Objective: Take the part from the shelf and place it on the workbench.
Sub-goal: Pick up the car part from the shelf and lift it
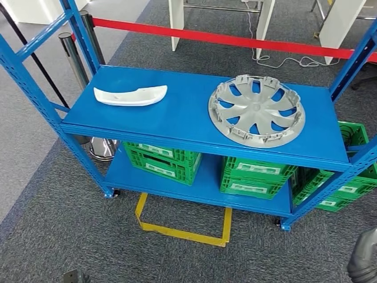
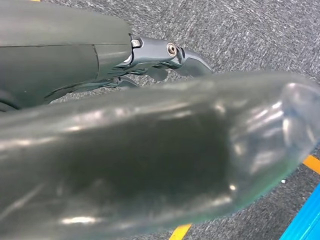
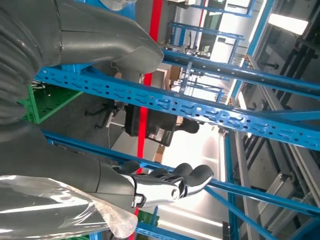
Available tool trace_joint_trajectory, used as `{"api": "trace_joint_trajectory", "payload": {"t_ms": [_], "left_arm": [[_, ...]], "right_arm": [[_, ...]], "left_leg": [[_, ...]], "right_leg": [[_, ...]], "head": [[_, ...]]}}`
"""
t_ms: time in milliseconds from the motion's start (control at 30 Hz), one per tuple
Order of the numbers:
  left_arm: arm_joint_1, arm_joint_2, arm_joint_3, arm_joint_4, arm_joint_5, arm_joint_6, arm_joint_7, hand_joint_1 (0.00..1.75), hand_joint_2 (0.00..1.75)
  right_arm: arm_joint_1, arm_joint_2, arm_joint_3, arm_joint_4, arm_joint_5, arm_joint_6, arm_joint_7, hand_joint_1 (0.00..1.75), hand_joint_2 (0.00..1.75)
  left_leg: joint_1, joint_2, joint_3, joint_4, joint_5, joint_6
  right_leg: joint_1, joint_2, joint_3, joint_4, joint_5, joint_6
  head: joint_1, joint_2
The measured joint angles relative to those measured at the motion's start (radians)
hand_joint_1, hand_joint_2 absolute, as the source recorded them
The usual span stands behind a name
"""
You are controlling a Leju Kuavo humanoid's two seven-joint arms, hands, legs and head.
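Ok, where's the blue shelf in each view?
Head: shelf across the middle, hubcap on top.
Left wrist: a blue edge next to yellow floor tape.
Right wrist: perforated blue beams crossing the picture.
Shared landmark: that floor tape, under the shelf in the head view.

Grey ribbed cover, dark fingers (image 3: 188, 175), silver knuckles, visible screw.
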Motion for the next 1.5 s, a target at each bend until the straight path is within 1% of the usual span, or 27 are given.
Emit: {"api": "trace_joint_trajectory", "payload": {"t_ms": [167, 400, 500, 567, 633, 667, 700, 767, 800, 833, 867, 900, 933, 967, 1000, 1033, 1100, 1167, 1200, 1267, 1300, 1333, 1367, 1400, 1433, 1467, 1500], "left_arm": [[-0.001, 0.002, -0.009, 0.0, -0.041, 0.03, 0.019, 0.0, 0.0], [-0.001, 0.002, -0.017, 0.0, -0.055, 0.036, 0.025, 0.0, 0.0], [-0.002, 0.002, -0.018, 0.0, -0.06, 0.037, 0.03, 0.0, 0.0], [-0.002, 0.003, -0.019, 0.0, -0.064, 0.037, 0.035, 0.0, 0.0], [-0.002, 0.002, -0.019, 0.0, -0.066, 0.038, 0.037, 0.0, 0.0], [-0.003, 0.002, -0.019, 0.0, -0.066, 0.038, 0.039, 0.0, 0.0], [-0.004, 0.002, -0.018, 0.0, -0.065, 0.039, 0.042, 0.0, 0.0], [-0.003, 0.001, -0.015, 0.0, -0.06, 0.041, 0.05, 0.0, 0.0], [-0.002, 0.001, -0.011, 0.0, -0.057, 0.042, 0.053, 0.0, 0.0], [0.0, 0.0, -0.008, 0.0, -0.055, 0.043, 0.056, 0.0, 0.0], [0.001, -0.001, -0.005, 0.0, -0.054, 0.043, 0.057, 0.0, 0.0], [0.003, -0.002, -0.002, 0.0, -0.053, 0.043, 0.058, 0.0, 0.0], [0.004, -0.002, 0.0, 0.0, -0.053, 0.044, 0.058, 0.0, 0.0], [0.004, -0.002, 0.002, 0.0, -0.053, 0.045, 0.058, 0.0, 0.0], [0.004, -0.001, 0.004, 0.0, -0.053, 0.045, 0.058, 0.0, 0.0], [0.004, 0.0, 0.006, 0.0, -0.053, 0.046, 0.058, 0.0, 0.0], [0.004, 0.0, 0.009, 0.0, -0.053, 0.047, 0.058, 0.0, 0.0], [0.004, 0.0, 0.01, 0.0, -0.053, 0.047, 0.058, 0.0, 0.0], [0.004, 0.0, 0.01, 0.0, -0.053, 0.047, 0.058, 0.0, 0.0], [0.003, 0.0, 0.011, 0.0, -0.053, 0.047, 0.058, 0.0, 0.0], [0.004, 0.0, 0.011, 0.0, -0.054, 0.047, 0.058, 0.0, 0.0], [0.005, -0.001, 0.011, 0.0, -0.055, 0.048, 0.058, 0.0, 0.0], [0.005, -0.001, 0.011, 0.0, -0.057, 0.05, 0.058, 0.0, 0.0], [0.006, -0.001, 0.011, 0.0, -0.063, 0.054, 0.058, 0.0, 0.0], [0.005, -0.001, 0.011, 0.0, -0.069, 0.059, 0.059, 0.0, 0.0], [0.005, -0.001, 0.011, 0.0, -0.077, 0.064, 0.06, 0.0, 0.0], [0.004, -0.001, 0.011, 0.0, -0.084, 0.069, 0.061, 0.0, 0.0]], "right_arm": [[-0.001, -0.03, 0.039, -0.008, 0.022, -0.025, 0.0, 0.0, 1.75], [0.0, -0.058, 0.069, -0.018, 0.016, -0.033, 0.003, 0.0, 1.75], [0.001, -0.064, 0.074, -0.018, 0.002, -0.032, 0.004, 0.0, 1.75], [0.001, -0.065, 0.075, -0.018, -0.02, -0.029, 0.009, 0.0, 0.87], [0.0, -0.066, 0.075, -0.02, -0.047, -0.017, 0.027, 0.0, 0.0], [0.0, -0.066, 0.074, -0.02, -0.058, -0.007, 0.05, 0.0, 0.0], [-0.001, -0.066, 0.071, -0.019, -0.068, 0.005, 0.088, 0.0, 0.0], [-0.003, -0.066, 0.057, -0.001, -0.095, 0.034, 0.215, 0.0, 0.0], [-0.003, -0.066, 0.045, 0.016, -0.112, 0.051, 0.288, 0.0, 0.0], [-0.003, -0.066, 0.031, 0.037, -0.128, 0.065, 0.346, 0.0, 0.0], [-0.003, -0.066, 0.017, 0.056, -0.14, 0.075, 0.38, 0.0, 0.0], [-0.003, -0.066, 0.005, 0.072, -0.148, 0.082, 0.399, 0.0, 0.0], [-0.004, -0.065, -0.005, 0.085, -0.151, 0.086, 0.403, 0.0, 0.0], [-0.006, -0.065, -0.011, 0.094, -0.152, 0.088, 0.404, 0.0, 0.0], [-0.007, -0.065, -0.017, 0.103, -0.153, 0.09, 0.405, 0.0, 0.0], [-0.007, -0.065, -0.021, 0.112, -0.154, 0.092, 0.406, 0.0, 0.0], [-0.005, -0.065, -0.028, 0.124, -0.154, 0.094, 0.408, 0.0, 0.0], [-0.006, -0.065, -0.035, 0.133, -0.154, 0.094, 0.407, 0.0, 0.0], [-0.007, -0.065, -0.037, 0.136, -0.154, 0.094, 0.407, 0.0, 0.0], [-0.007, -0.065, -0.04, 0.14, -0.155, 0.094, 0.407, 0.0, 0.0], [-0.007, -0.065, -0.041, 0.143, -0.158, 0.095, 0.405, 0.0, 0.0], [-0.007, -0.064, -0.043, 0.145, -0.16, 0.095, 0.402, 0.0, 0.0], [-0.008, -0.062, -0.045, 0.146, -0.163, 0.093, 0.396, 0.0, 0.0], [-0.009, -0.058, -0.049, 0.147, -0.164, 0.087, 0.387, 0.0, 0.0], [-0.012, -0.05, -0.053, 0.145, -0.162, 0.075, 0.375, 0.0, 0.0], [-0.017, -0.041, -0.057, 0.142, -0.158, 0.058, 0.356, 0.0, 0.0], [-0.021, -0.032, -0.061, 0.138, -0.152, 0.042, 0.333, 0.0, 0.0]], "left_leg": [[0.0, 0.0, 0.0, 0.0, 0.0, 0.0], [0.0, 0.0, 0.0, 0.0, 0.0, 0.0], [-0.003, 0.0, -0.002, 0.008, -0.003, 0.008], [-0.005, 0.0, -0.003, 0.006, -0.002, 0.016], [0.0, 0.001, 0.006, -0.018, 0.01, 0.026], [0.003, 0.003, 0.011, -0.031, 0.016, 0.032], [0.005, 0.004, 0.015, -0.041, 0.022, 0.036], [0.004, 0.007, 0.014, -0.044, 0.023, 0.039], [0.005, 0.007, 0.013, -0.044, 0.023, 0.038], [0.005, 0.007, 0.013, -0.043, 0.022, 0.037], [0.007, 0.006, 0.014, -0.042, 0.02, 0.034], [0.009, 0.004, 0.014, -0.037, 0.017, 0.029], [0.011, 0.003, 0.014, -0.031, 0.012, 0.021], [0.011, 0.002, 0.011, -0.021, 0.005, 0.012], [0.009, 0.001, 0.007, -0.012, 0.001, 0.004], [0.007, 0.001, 0.002, -0.006, -0.002, -0.003], [0.008, 0.001, -0.002, 0.0, -0.004, -0.012], [0.01, 0.004, -0.014, 0.03, -0.025, -0.017], [0.011, 0.005, -0.032, 0.072, -0.049, -0.019], [0.01, 0.006, -0.094, 0.202, -0.107, -0.018], [0.009, 0.006, -0.124, 0.262, -0.126, -0.016], [0.008, 0.006, -0.143, 0.295, -0.129, -0.013], [0.006, 0.006, -0.148, 0.297, -0.115, -0.007], [0.003, 0.006, -0.135, 0.261, -0.083, 0.0], [-0.002, 0.006, -0.11, 0.197, -0.042, 0.011], [-0.008, 0.007, -0.084, 0.134, -0.011, 0.022], [-0.013, 0.008, -0.062, 0.079, 0.01, 0.031]], "right_leg": [[0.0, 0.0, 0.0, 0.0, 0.0, 0.0], [0.0, 0.0, 0.0, 0.0, 0.0, 0.0], [-0.005, 0.0, 0.0, -0.003, 0.003, 0.006], [-0.007, -0.001, 0.001, -0.008, 0.006, 0.013], [-0.006, -0.002, -0.001, -0.003, 0.001, 0.018], [-0.004, -0.001, -0.013, 0.018, -0.013, 0.02], [-0.004, -0.001, -0.035, 0.061, -0.037, 0.022], [-0.003, 0.0, -0.104, 0.188, -0.092, 0.027], [-0.004, 0.0, -0.133, 0.239, -0.105, 0.03], [-0.007, 0.0, -0.148, 0.259, -0.098, 0.034], [-0.01, -0.001, -0.143, 0.237, -0.071, 0.037], [-0.015, -0.001, -0.121, 0.181, -0.03, 0.041], [-0.018, 0.0, -0.094, 0.118, 0.001, 0.046], [-0.019, 0.002, -0.069, 0.063, 0.021, 0.046], [-0.02, 0.004, -0.055, 0.033, 0.027, 0.042], [-0.018, 0.005, -0.051, 0.026, 0.021, 0.033], [-0.016, 0.006, -0.055, 0.031, 0.019, 0.012], [-0.014, 0.004, -0.053, 0.031, 0.02, -0.001], [-0.014, 0.002, -0.052, 0.031, 0.02, -0.007], [-0.009, -0.001, -0.051, 0.031, 0.018, -0.014], [-0.006, -0.002, -0.05, 0.031, 0.017, -0.017], [-0.003, -0.003, -0.049, 0.031, 0.016, -0.018], [0.0, -0.003, -0.047, 0.031, 0.014, -0.02], [0.003, -0.002, -0.045, 0.031, 0.013, -0.022], [0.004, -0.002, -0.043, 0.03, 0.012, -0.023], [0.007, -0.002, -0.041, 0.03, 0.011, -0.022], [0.009, -0.001, -0.042, 0.031, 0.01, -0.021]], "head": [[0.0, 0.0], [0.0, 0.0], [-0.001, 0.0], [-0.001, 0.0], [0.0, 0.0], [0.002, 0.0], [0.004, 0.0], [0.006, 0.0], [0.006, 0.0], [0.007, 0.0], [0.008, 0.0], [0.008, 0.0], [0.009, 0.0], [0.011, 0.0], [0.012, 0.0], [0.011, 0.0], [0.008, 0.0], [0.007, 0.0], [0.006, 0.0], [0.005, 0.0], [0.004, 0.0], [0.005, 0.0], [0.005, 0.0], [0.005, 0.0], [0.005, 0.0], [0.005, 0.0], [0.005, 0.0]]}}
